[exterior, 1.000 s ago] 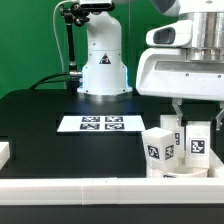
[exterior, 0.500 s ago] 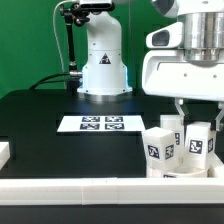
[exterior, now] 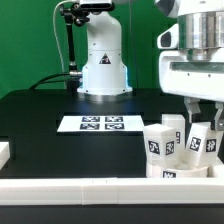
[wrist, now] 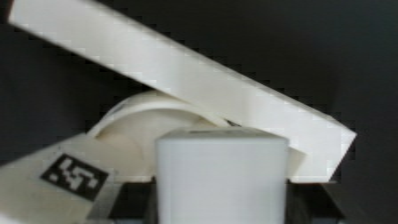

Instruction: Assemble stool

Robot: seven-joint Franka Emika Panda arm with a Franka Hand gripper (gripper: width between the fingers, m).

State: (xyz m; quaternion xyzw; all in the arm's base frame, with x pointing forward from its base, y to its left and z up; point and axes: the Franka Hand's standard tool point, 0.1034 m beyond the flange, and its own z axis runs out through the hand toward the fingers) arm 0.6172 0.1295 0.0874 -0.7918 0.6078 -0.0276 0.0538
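Moved: my gripper (exterior: 205, 112) slid toward frame right, carrying 1 leg (exterior: 214, 141) | grip: clamped on that leg — tilted | stool (exterior: 180, 150): third leg not seated.

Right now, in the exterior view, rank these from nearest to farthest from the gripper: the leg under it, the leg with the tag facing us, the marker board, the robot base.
1. Leg between the gripper fingers, far right.
2. Tagged leg, just to its left.
3. Marker board, mid-table.
4. Robot base, at the back.

place: robotics lab | evidence: green backdrop (exterior: 30, 45); black table (exterior: 40, 115); marker board (exterior: 100, 124); arm base (exterior: 103, 65)
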